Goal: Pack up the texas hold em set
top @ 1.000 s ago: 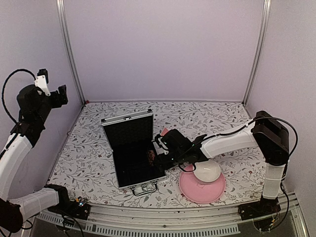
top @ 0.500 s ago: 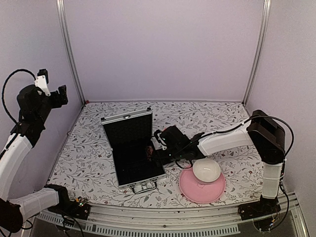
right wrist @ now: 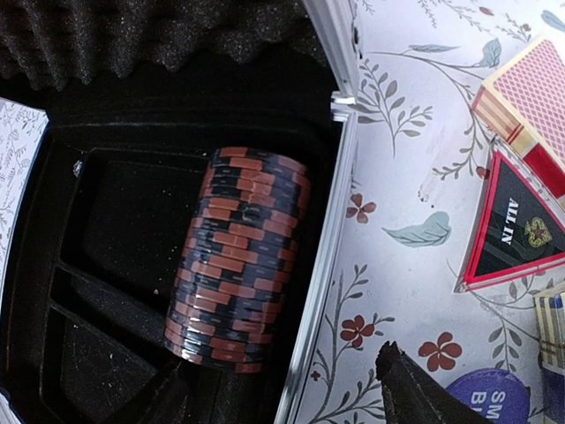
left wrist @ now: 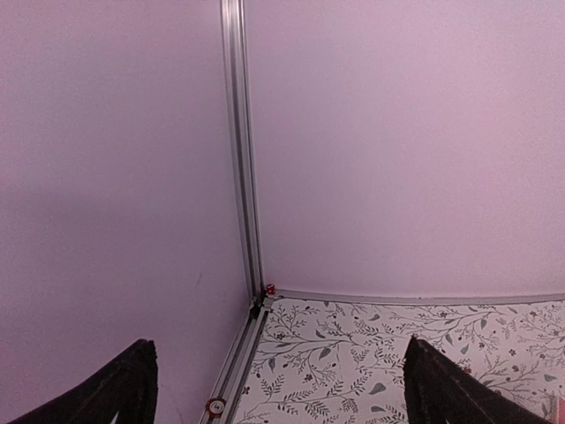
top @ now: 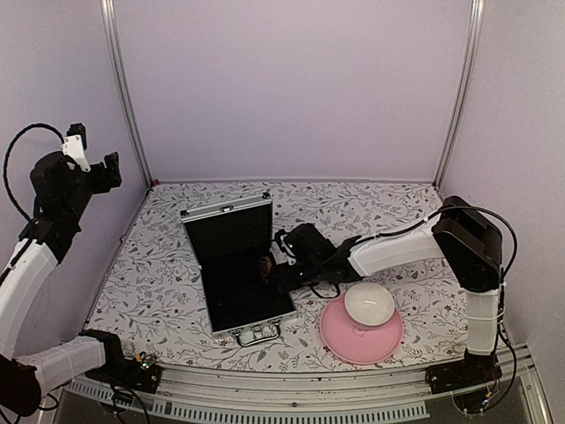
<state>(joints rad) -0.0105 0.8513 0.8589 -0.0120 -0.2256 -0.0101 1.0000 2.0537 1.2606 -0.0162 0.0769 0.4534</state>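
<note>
The silver briefcase (top: pixel 231 233) lies open left of centre, lid propped up, black lining showing. A dark red chip stack (right wrist: pixel 237 291) lies on its side in the case's tray, just inside the right rim (right wrist: pixel 325 283). My right gripper (right wrist: pixel 287 369) is open and straddles that rim: one finger is down in the case by the stack's near end, the other (right wrist: pixel 415 393) is over the table. Outside the rim lie the red card box (right wrist: pixel 530 110), the blue disc (right wrist: pixel 494 402) and a sliver of the gold-and-dark card box (right wrist: pixel 554 331). My left gripper (left wrist: pixel 278 375) hangs open, high at the far left.
A red-edged triangular "ALL IN" plaque (right wrist: pixel 516 225) lies beside the card box. A pink plate (top: pixel 362 340) carrying a white bowl (top: pixel 369 303) sits right of the case, under my right forearm. The case handle (top: pixel 256 336) points toward the near table edge.
My right gripper has moved a little left and farther back, while the chip stack has stayed just inside the case's right rim. The left arm has not moved.
</note>
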